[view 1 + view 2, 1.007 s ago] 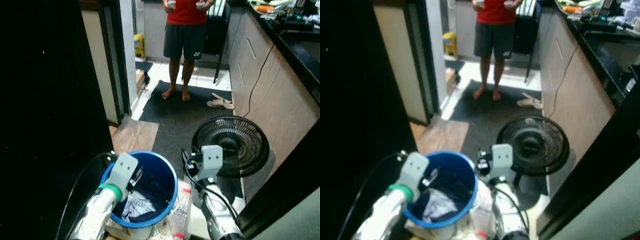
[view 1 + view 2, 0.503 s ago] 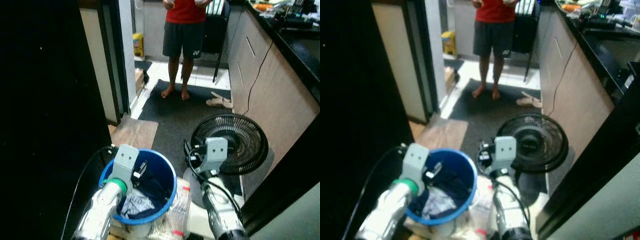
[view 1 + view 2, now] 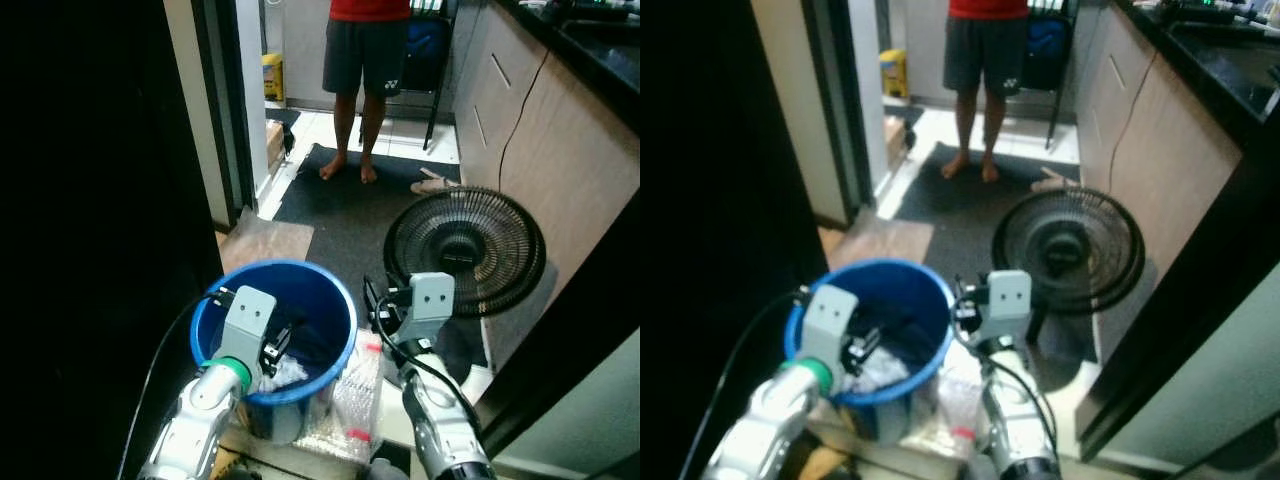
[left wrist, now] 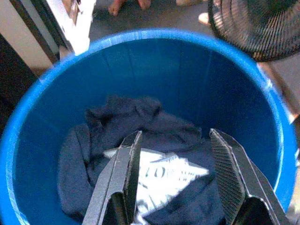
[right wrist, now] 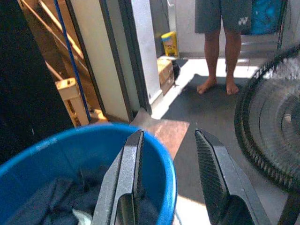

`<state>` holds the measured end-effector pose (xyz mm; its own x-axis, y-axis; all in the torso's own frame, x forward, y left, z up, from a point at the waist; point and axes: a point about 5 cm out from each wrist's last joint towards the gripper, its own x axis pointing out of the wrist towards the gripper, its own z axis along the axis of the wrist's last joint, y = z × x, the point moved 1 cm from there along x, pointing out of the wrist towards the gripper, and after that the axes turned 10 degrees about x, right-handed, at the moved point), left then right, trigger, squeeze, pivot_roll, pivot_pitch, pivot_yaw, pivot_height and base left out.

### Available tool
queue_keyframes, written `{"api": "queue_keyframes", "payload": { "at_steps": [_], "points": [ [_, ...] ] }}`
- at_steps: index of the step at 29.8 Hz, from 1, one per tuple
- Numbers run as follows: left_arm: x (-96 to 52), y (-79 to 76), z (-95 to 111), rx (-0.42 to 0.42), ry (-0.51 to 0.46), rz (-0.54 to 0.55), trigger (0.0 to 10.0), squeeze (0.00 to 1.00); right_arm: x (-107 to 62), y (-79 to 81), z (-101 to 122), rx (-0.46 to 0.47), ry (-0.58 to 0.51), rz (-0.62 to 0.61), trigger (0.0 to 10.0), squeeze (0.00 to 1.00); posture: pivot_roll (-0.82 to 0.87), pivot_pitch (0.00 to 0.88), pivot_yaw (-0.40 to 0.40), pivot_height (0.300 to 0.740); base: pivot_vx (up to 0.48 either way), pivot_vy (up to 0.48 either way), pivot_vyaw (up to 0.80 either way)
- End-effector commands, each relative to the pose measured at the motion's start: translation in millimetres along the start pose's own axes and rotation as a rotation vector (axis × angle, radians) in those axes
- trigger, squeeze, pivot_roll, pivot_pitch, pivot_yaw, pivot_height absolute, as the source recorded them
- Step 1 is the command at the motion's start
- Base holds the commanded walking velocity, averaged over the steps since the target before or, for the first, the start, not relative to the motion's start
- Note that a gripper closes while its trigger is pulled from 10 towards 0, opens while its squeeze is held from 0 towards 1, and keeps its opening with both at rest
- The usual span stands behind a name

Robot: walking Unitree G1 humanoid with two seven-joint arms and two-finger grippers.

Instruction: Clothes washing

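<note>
Below my left gripper (image 4: 176, 176), the dark clothes (image 4: 140, 126) lie heaped at the bottom of the blue bucket (image 4: 220, 93), straight ahead between my spread-apart fingers. My right gripper (image 5: 168, 173), also released, hangs outside the rim, farther off.

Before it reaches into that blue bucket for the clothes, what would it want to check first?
1. Left gripper over the bucket, jaws open: ok.
2. Clothes in sight between the jaws, dark cloth with a white printed piece: ok.
3. Right gripper open beside the bucket rim, holding nothing: ok.
4. Fan close on the right side; room for the right arm to swing: cannot tell.
5. Person standing well back on the mat: ok.
6. Bucket steady on the wrapped bundle beneath it: cannot tell.
</note>
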<state>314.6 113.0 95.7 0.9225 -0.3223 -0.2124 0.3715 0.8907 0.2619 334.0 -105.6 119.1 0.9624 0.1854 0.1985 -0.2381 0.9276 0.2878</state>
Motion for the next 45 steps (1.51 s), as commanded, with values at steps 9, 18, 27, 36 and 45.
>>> {"api": "queue_keyframes", "payload": {
  "at_steps": [9, 18, 27, 36, 45],
  "points": [
    [-1.5, 4.2, 27, -0.064, -0.042, -0.001, 10.0, 0.0, -0.9, 1.9, 0, 0.004, 0.012, 0.008, 10.0, 0.0, -0.02, 0.051, 0.054, 0.56, 0.0, 0.0, 0.0],
    [-1.3, 7.3, 39, -0.089, -0.055, -0.002, 10.0, 0.0, -1.3, 1.9, 0, 0.007, 0.02, 0.007, 10.0, 0.0, -0.02, 0.05, 0.057, 0.53, 0.0, 0.0, 0.0],
    [0.3, 30.6, 64, -0.13, -0.08, 0.067, 10.0, 0.0, 0.2, 4.2, 6, 0.012, 0.006, 0.016, 10.0, 0.0, -0.02, 0.046, 0.059, 0.485, 0.0, 0.0, 0.0],
    [5.6, 84.8, 94, -0.152, -0.062, 0.217, 10.0, 0.0, 2.5, 7.2, 10, 0.017, -0.005, 0.023, 10.0, 0.0, -0.02, 0.06, 0.059, 0.45, 0.0, 0.0, 0.0],
    [7.0, 97.7, 60, -0.395, 0.133, 0.133, 10.0, 0.0, -2.4, 3.4, 6, 0.017, 0.01, 0.013, 10.0, 0.0, -0.01, 0.088, 0.06, 0.43, 0.0, 0.0, 0.0]
  ]
}}
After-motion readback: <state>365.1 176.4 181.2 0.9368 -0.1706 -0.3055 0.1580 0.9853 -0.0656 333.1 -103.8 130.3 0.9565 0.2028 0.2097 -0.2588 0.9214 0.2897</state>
